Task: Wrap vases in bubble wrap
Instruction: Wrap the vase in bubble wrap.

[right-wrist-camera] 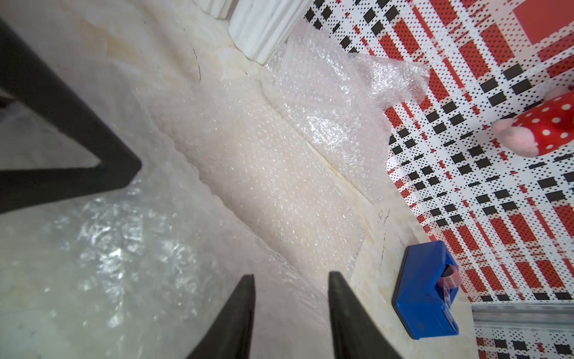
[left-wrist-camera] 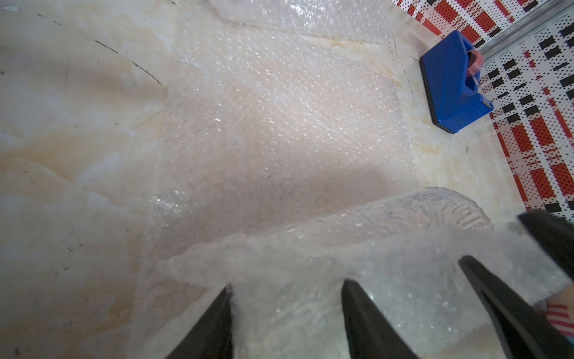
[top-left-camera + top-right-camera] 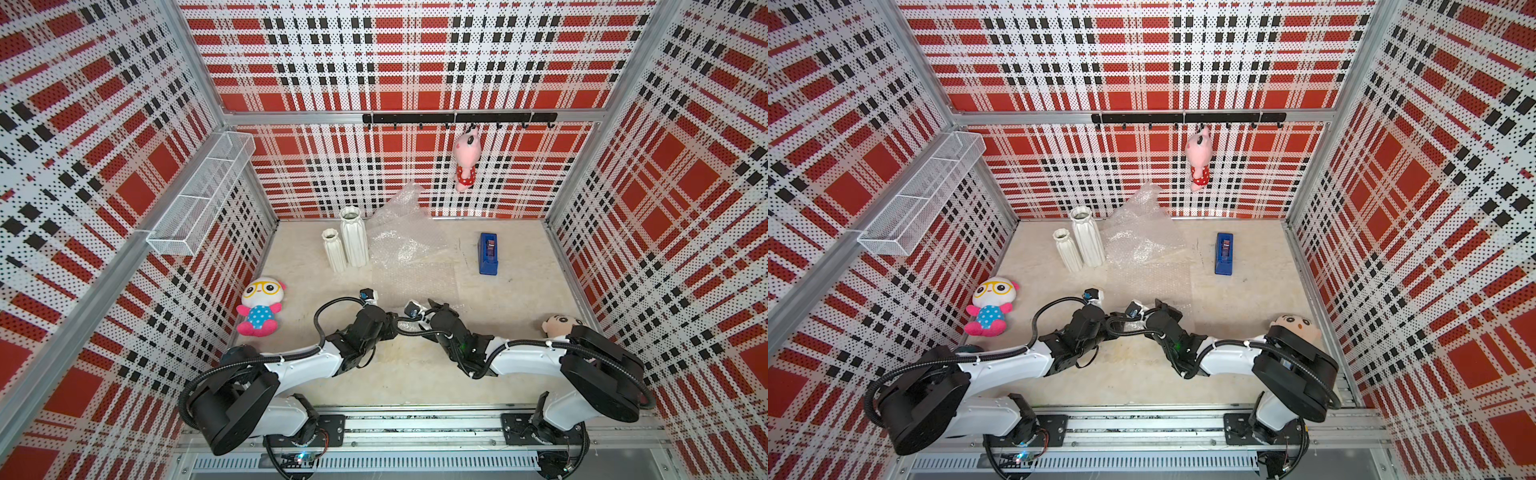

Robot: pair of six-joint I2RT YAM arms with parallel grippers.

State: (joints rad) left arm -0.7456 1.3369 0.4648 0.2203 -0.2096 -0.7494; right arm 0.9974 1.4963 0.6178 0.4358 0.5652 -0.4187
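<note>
While clamping rolled bubble wrap (image 2: 310, 242) in the left gripper (image 2: 287, 283), lower centre of the frame, holds the right gripper (image 1: 292, 275) open over the same roll.

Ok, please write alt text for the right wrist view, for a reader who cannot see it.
The right claw, its two black fingers apart, is poised over a roll of bubble wrap on a pale marbled table. Beyond lie a flat bubble wrap sheet, a blue tape dispenser and the base of a white ribbed vase by the plaid wall.
</note>
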